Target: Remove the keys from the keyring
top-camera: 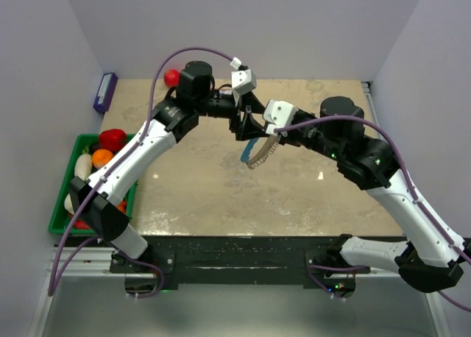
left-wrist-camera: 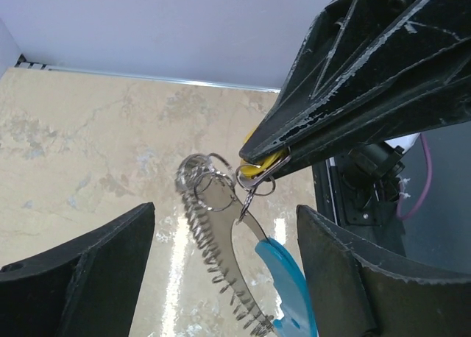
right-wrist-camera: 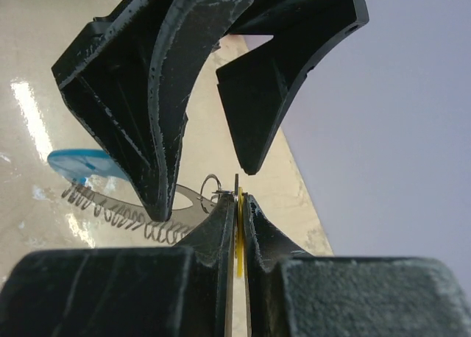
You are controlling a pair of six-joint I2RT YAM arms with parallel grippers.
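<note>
Keyring (top-camera: 256, 151) at mid-bench, dangling between the two tools. Floppy loop of silvery wire coil (right-wrist-camera: 125, 215), thin and springy. Along one side a flat polished metal strip ending in a curved light-blue plastic tag (left-wrist-camera: 287, 278), smooth and glossy. Small split rings (left-wrist-camera: 210, 171) bunched at the top end. The bottom end hangs clear of the bench.

Key (left-wrist-camera: 255, 144) tiny, flat, brass-yellow, hooked to the split rings at the top of the loop, far smaller than the loop. Seen edge-on from the right wrist as a thin yellow sliver (right-wrist-camera: 239, 241).

Left to right across the overhead view:
- Purple box (top-camera: 105, 92) against the left wall, rectangular.
- Green plastic tray (top-camera: 57, 218) at the bench's left edge, holding a shiny red pepper (top-camera: 112, 139), an orange (top-camera: 102, 157) and other rounded items.
- Red ball (top-camera: 171, 77) at the far edge, behind the left arm.
- Left tool (top-camera: 246, 127) with jaws spread wide, black scuffed fingers (left-wrist-camera: 81, 271) on either side of the hanging loop, not touching it, gripping nothing.
- Right tool (top-camera: 271, 137) pinched narrow on the key, black wedge-shaped fingertips (right-wrist-camera: 221, 219) pressed flat against both faces, keyring hanging from that grip.
- Bench (top-camera: 206, 197) with a beige marbled top, glossy, with light glare.
</note>
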